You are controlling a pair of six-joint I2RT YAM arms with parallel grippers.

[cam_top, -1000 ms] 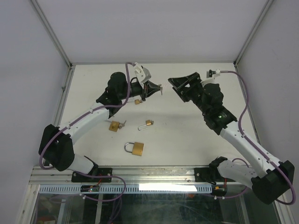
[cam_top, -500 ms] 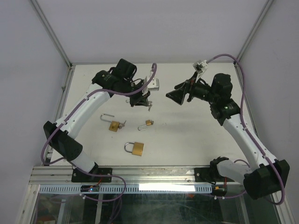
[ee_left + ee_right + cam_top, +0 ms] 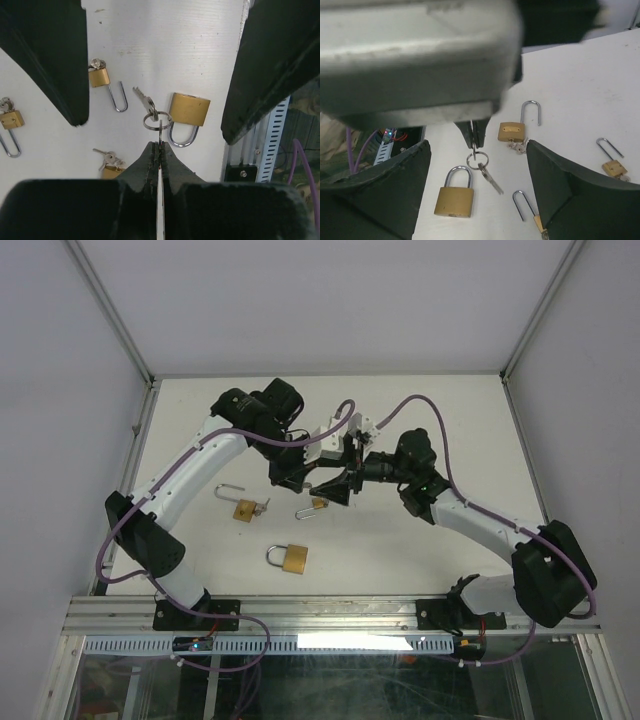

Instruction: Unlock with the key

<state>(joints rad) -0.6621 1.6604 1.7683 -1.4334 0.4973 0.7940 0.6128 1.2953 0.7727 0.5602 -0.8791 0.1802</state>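
At the tips: left gripper [image 3: 159,146] is clamping tight on one key, the ring and a second key [image 3: 141,96] dangling free in the air above the shut padlock [image 3: 189,110]. Around it, right gripper [image 3: 479,150] is standing wide open, touching nothing. Key is looking light, stiff, slick, prone to swing; take its flat bow.

left end effector [image 3: 159,145]: clamped tight, pointing down | right end effector [image 3: 479,146]: fingers spread wide, flanking left's tip

we find no words or numbers to read, any marks on the padlocks [image 3: 189,109] too small to tell
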